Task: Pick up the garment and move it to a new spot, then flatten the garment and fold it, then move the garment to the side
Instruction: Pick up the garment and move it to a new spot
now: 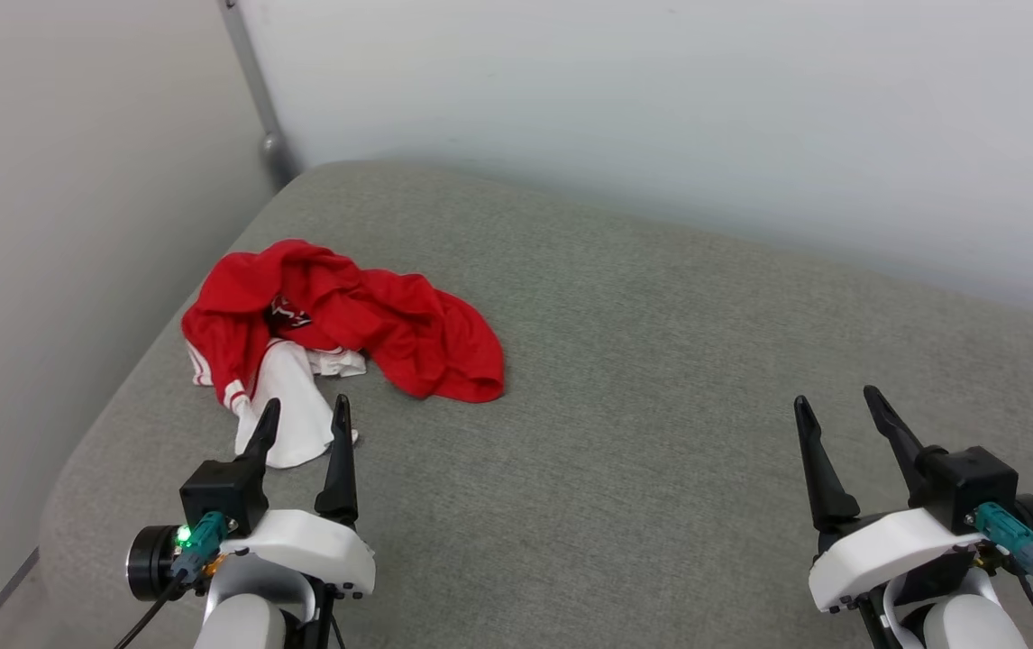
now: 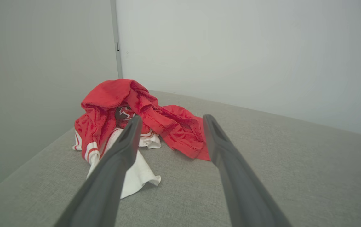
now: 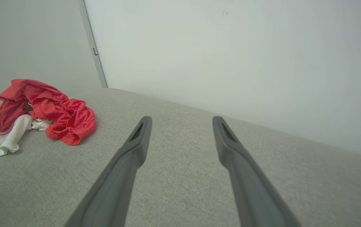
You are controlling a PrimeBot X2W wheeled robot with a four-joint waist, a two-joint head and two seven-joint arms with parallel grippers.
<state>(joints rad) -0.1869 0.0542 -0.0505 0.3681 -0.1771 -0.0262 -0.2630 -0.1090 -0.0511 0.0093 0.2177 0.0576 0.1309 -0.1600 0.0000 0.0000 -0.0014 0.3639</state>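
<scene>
The garment (image 1: 345, 315) lies crumpled near the left edge of the grey cushion (image 1: 643, 379), toward its far corner. The left gripper (image 1: 306, 402) sits just before its white sleeve, perhaps not touching, jaws spread and empty. The right gripper (image 1: 836, 397) is well apart, jaws spread too.

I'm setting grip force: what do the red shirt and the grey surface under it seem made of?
Garment: soft matte fabric, probably a knit jersey; it slumps in loose folds, with a stitched hem. Grey surface: matte woven upholstery, likely padded; fine weave and rounded edges show.
</scene>
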